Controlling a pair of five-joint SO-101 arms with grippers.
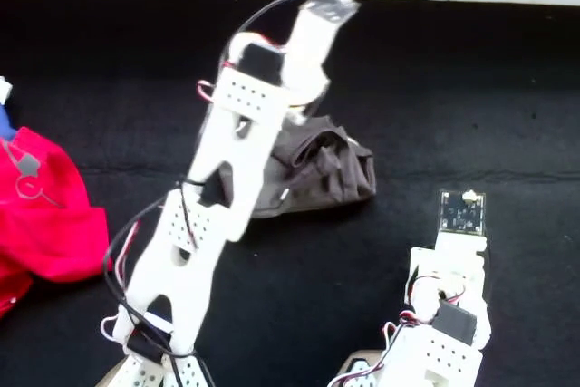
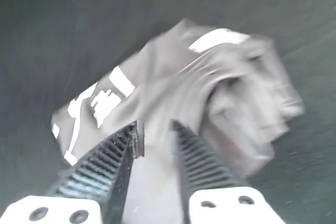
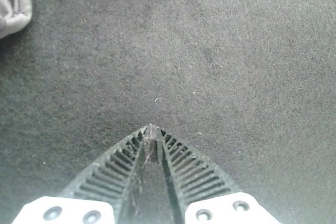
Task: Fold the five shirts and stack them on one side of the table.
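Hanging over a crumpled grey shirt (image 2: 210,87), the left gripper (image 2: 155,129) has its jaws slightly parted, holding nothing. The grey shirt lies at the centre of the black table (image 1: 453,88) in the high view. A red shirt (image 1: 45,206) sits at the left edge. The right gripper (image 3: 152,129) is closed and empty above bare tabletop.

Overhead plus close wrists; shared shirt (image 1: 337,168)

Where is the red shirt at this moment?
In the high view, the red shirt lies crumpled at the picture's left edge, apart from the gray shirt near the middle.
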